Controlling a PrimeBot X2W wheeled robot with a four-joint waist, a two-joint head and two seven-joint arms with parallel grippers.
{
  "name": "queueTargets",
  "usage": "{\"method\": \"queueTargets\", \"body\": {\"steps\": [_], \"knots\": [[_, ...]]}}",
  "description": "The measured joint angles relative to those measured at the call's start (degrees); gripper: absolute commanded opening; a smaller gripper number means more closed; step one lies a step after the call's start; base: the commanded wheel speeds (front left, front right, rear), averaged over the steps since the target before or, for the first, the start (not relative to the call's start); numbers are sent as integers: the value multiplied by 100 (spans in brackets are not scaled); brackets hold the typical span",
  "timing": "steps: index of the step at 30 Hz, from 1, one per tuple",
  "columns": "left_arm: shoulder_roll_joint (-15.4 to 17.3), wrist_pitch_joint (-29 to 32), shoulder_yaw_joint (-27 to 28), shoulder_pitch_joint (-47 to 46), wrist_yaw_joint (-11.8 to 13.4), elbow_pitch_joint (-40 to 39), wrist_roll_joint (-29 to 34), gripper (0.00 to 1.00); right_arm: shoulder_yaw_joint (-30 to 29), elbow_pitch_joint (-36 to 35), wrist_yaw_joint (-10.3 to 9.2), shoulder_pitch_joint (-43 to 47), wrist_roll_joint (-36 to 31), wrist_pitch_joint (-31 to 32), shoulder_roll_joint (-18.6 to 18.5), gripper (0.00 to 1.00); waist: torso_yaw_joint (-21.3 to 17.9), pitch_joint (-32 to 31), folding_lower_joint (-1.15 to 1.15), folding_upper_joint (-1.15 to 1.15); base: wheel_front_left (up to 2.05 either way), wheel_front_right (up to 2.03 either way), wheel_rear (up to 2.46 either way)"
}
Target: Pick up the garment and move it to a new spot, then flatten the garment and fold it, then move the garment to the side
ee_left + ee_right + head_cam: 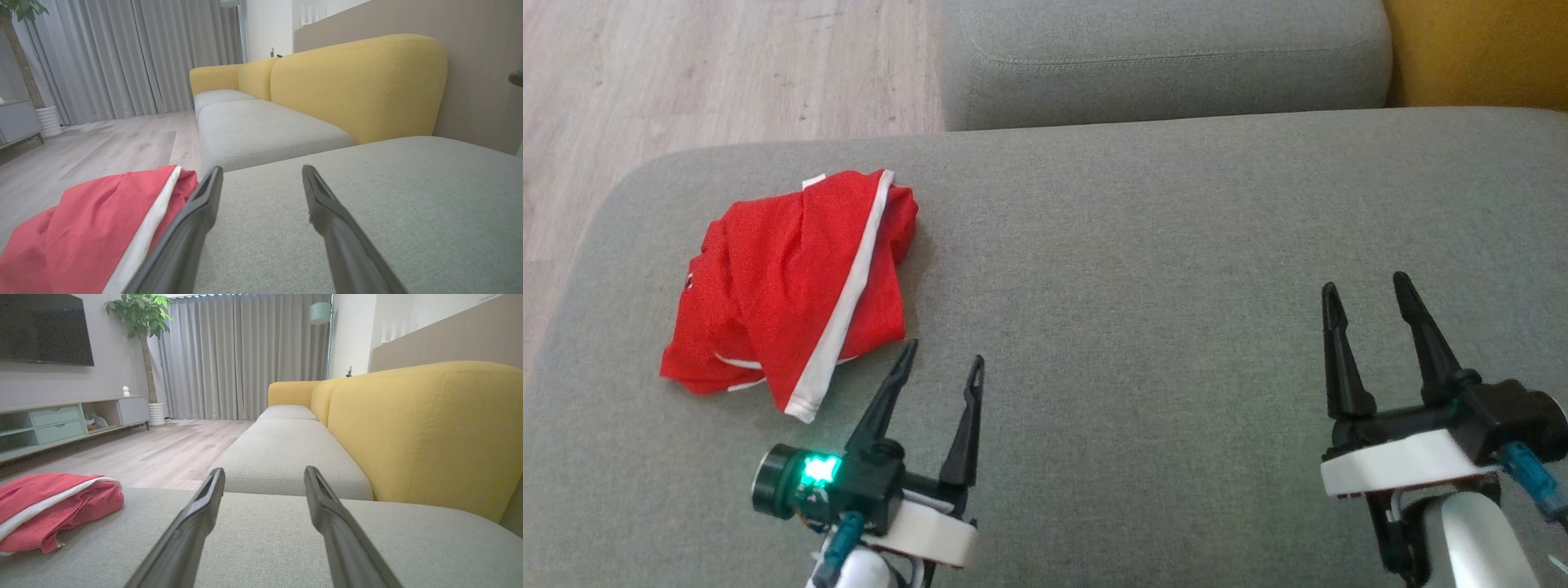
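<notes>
I'm looking down on a wide grey seat cushion [1143, 245] that fills most of the head view, with a second grey cushion [1160, 57] butted against its far edge and a yellow backrest [421, 433] running along the right. Pale wood floor [727, 73] lies off the left end. From the right wrist view I can see grey curtains [245, 355] across the far wall, a dark TV [41, 328] on the left wall, and a long low cabinet [61, 420] under it. The cabinet has two pale green drawers and an open compartment holding a few small items that are too blurred for me to name. A ribbed white pot [156, 413] at the cabinet's far end holds a tall leafy plant [139, 318]. The garment [792, 286] sits on the near cushion towards its left end. It is red, loosely bunched in a rumpled heap, with a white stripe running diagonally down to a white-trimmed corner and a tiny mark at its left edge. The left fingers [888, 398] are spread apart and hold nothing, and one tip is just beside the garment's near right corner. I can't tell whether it touches. The right fingers [1342, 359] are also spread and hold nothing, over bare cushion well away from the garment.
</notes>
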Motion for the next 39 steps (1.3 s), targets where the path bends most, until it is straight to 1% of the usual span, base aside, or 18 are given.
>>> {"method": "queueTargets", "body": {"steps": [2, 4, 8, 12, 16, 22, 24, 25, 28, 30, 39], "knots": [[1, -37, -76, -1, 70, 8, 101, 100, 12, -16, 0, 2, -166, -24, 0, 100, 15, -6, 0, 0, 0, 0, 0], [-24, -73, -67, -3, 144, -12, 71, 100, 12, -22, 0, 5, -260, -71, 0, 100, 29, -13, 0, 0, 0, 0, 0], [-124, -127, 70, 9, 140, -90, -169, 100, -1, 19, 0, 20, -256, -126, 0, 100, 50, -27, 0, 0, 0, 0, 0], [-290, -185, 402, 61, -25, -170, -371, 100, -125, 255, 0, 49, 296, -180, -1, 100, 50, -38, 0, 0, 0, 0, 0], [-412, -259, 739, 182, -190, -137, -408, 100, -149, 557, 0, 169, 647, -257, -4, 100, 38, -56, 0, 0, 0, 0, 0], [-487, -302, 932, 307, -420, 363, -408, 100, -68, 1018, 0, 211, 843, -290, -4, 100, 15, -77, 0, 0, 0, 0, 0], [-524, -301, 939, 305, -434, 521, -409, 100, -51, 1198, 0, 211, 942, -291, -4, 100, 4, -80, 0, 0, 0, 0, 0], [-538, -302, 942, 305, -472, 598, -411, 100, -47, 1247, 0, 211, 973, -292, -4, 100, 1, -79, 0, 0, 0, 0, 0], [-547, -301, 964, 305, -487, 769, -425, 100, -27, 1332, 0, 205, 973, -297, -4, 100, -7, -78, 0, 0, 0, 0, 0], [-548, -301, 1003, 298, -520, 817, -425, 100, -13, 1376, 0, 202, 977, -297, -4, 100, -9, -78, 0, 0, 0, 0, 0], [-553, -301, 1049, 286, -517, 860, -549, 100, -16, 1467, 0, 188, 1023, -297, -4, 100, 13, -83, 0, 0, 0, 0, 0]]}}
